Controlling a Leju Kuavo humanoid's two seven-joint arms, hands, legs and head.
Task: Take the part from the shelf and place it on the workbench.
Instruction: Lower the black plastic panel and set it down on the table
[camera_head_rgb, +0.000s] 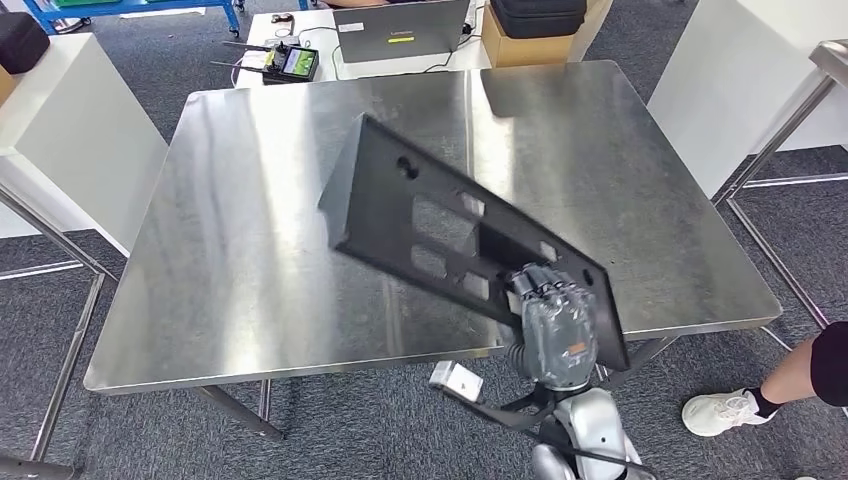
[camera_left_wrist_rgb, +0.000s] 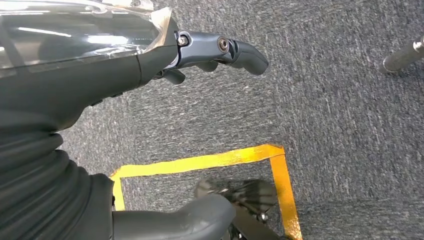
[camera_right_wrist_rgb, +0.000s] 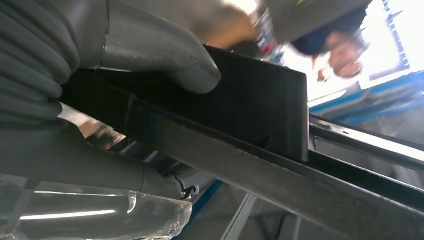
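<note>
The part (camera_head_rgb: 440, 228) is a flat black panel with several cut-outs, tilted above the steel workbench (camera_head_rgb: 250, 250). My right hand (camera_head_rgb: 556, 322) grips its near right end, just past the bench's front edge. In the right wrist view the thumb (camera_right_wrist_rgb: 165, 62) presses on the black part (camera_right_wrist_rgb: 260, 100), with the other fingers under it. My left hand (camera_left_wrist_rgb: 200, 55) hangs over grey carpet, fingers apart and holding nothing.
A laptop (camera_head_rgb: 402, 30), a remote controller (camera_head_rgb: 288, 62) and a cardboard box with a black case (camera_head_rgb: 535, 28) stand on a white table behind the bench. A person's leg and white shoe (camera_head_rgb: 725, 408) are at the right. Yellow tape (camera_left_wrist_rgb: 280, 185) marks the carpet.
</note>
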